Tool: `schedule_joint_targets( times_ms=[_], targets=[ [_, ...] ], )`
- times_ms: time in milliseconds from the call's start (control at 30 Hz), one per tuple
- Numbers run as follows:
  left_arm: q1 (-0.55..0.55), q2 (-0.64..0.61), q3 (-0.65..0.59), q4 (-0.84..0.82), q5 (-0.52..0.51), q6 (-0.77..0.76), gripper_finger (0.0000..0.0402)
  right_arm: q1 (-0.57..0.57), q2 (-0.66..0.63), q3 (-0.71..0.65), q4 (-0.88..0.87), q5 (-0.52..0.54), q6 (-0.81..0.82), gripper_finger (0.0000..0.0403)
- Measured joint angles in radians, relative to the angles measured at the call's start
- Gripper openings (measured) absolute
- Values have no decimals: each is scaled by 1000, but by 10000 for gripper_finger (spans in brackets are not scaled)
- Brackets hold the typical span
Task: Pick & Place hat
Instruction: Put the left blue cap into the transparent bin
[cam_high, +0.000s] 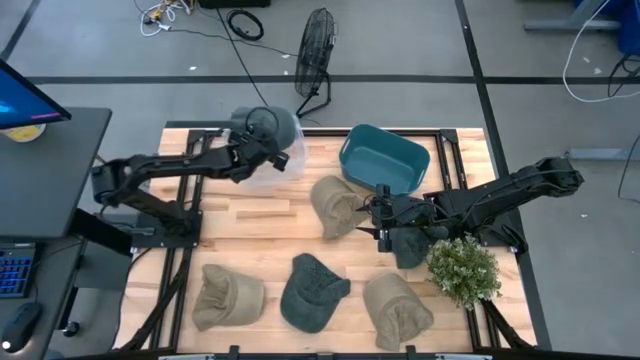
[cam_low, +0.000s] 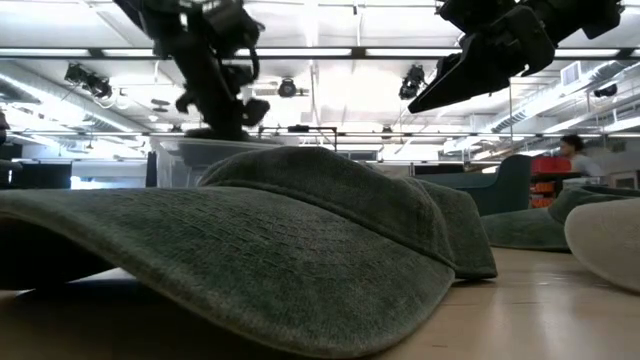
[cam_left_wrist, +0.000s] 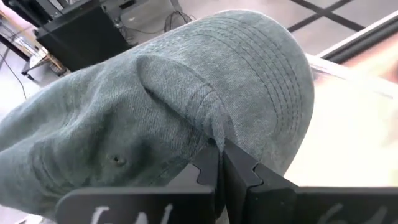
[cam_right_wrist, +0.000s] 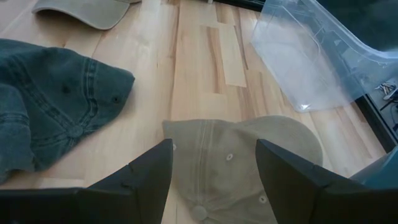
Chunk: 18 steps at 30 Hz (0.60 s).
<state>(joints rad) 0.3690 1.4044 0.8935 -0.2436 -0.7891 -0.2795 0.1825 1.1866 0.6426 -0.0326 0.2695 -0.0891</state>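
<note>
My left gripper (cam_high: 262, 148) is shut on a grey-green hat (cam_high: 268, 126) over the clear plastic bin (cam_high: 285, 170) at the table's far left. In the left wrist view the hat's crown (cam_left_wrist: 186, 93) fills the picture. My right gripper (cam_high: 372, 216) hangs open above a tan hat (cam_high: 335, 205) lying on the table at its middle. In the right wrist view that tan hat (cam_right_wrist: 230, 168) shows between and below the spread fingers, which touch nothing. The right gripper (cam_low: 430, 98) also shows high in the low view. My left gripper pinches a raised fold of the hat's crown (cam_left_wrist: 214, 134) between its two shut fingertips (cam_left_wrist: 239, 168). The cloth bunches into a ridge at the fingers, and the brim's stitched rows curve away beyond. Whether the hat rests in the bin I cannot tell.
A teal bin (cam_high: 385, 160) stands at the far middle. More hats lie on the table: tan (cam_high: 225, 295), dark green (cam_high: 312, 290), tan (cam_high: 395, 305), and a dark one (cam_high: 408, 246) under the right arm. A potted plant (cam_high: 462, 270) stands at the near right.
</note>
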Motion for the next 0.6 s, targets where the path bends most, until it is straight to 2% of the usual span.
schedule_joint_targets(
  times_ms=[133,300,433,600],
  targets=[
    [-3,50,-16,17,17,-13,13,0,0,0,-13,0,-6,236],
    [-3,77,-17,0,117,-21,33,0,0,0,-48,0,-6,236],
    [-1,81,-17,-7,182,36,62,0,0,0,-50,0,-10,236],
    [3,72,-17,-10,191,76,112,0,0,0,-45,-1,1,236]
  ],
)
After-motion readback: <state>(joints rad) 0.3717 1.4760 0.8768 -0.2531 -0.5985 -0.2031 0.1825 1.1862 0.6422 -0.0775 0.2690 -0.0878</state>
